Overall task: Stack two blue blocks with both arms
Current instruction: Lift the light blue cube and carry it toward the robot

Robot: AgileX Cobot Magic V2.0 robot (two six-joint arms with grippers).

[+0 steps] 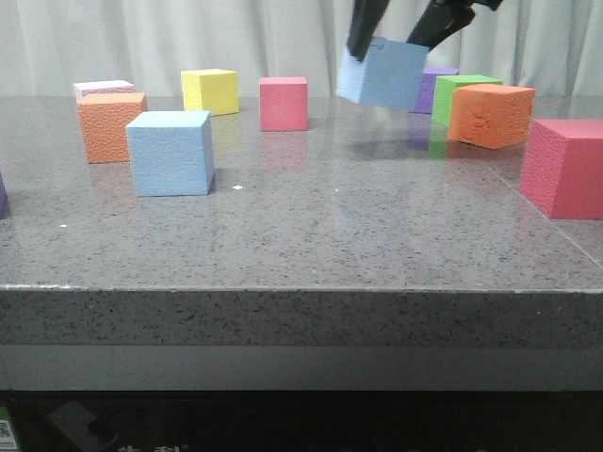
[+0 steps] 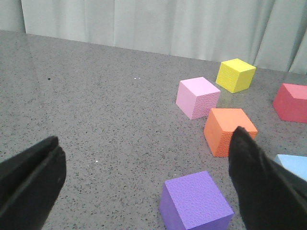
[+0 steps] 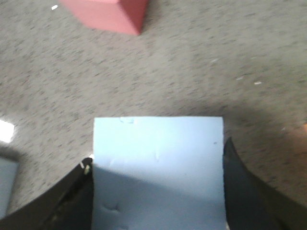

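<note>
Front view: right claw (image 1: 388,40) comes down from top edge, upper right of centre, w/ two dark fingers angled inward, pinching a blue block (image 1: 384,72). Block hangs clear of the table (image 1: 301,245), tilted, one corner dipping toward lower right; its shadow sits on the stone below. A cube, so no long axis; lit face turns left, darker face toward camera.

Right wrist view: same block (image 3: 158,167) fills lower centre, pale top face square to the frame, one finger (image 3: 72,201) tight against its left side and the other against its right. Small dents on the face near the bottom edge. Pink block (image 3: 108,13) at top left, apart from it.

Second blue block (image 1: 171,152) rests flat on the table in left-centre of front view, upright, faces roughly square to camera, just beside an orange block (image 1: 112,125) behind it. Well apart from the held one.

Left wrist view: left claw (image 2: 144,191) spread wide, fingers at lower left and lower right corners, a purple block on the table between them. Purple block (image 2: 195,201) at bottom centre, orange block (image 2: 229,130) and a sliver of blue block (image 2: 293,165) at right edge, near the right finger.
</note>
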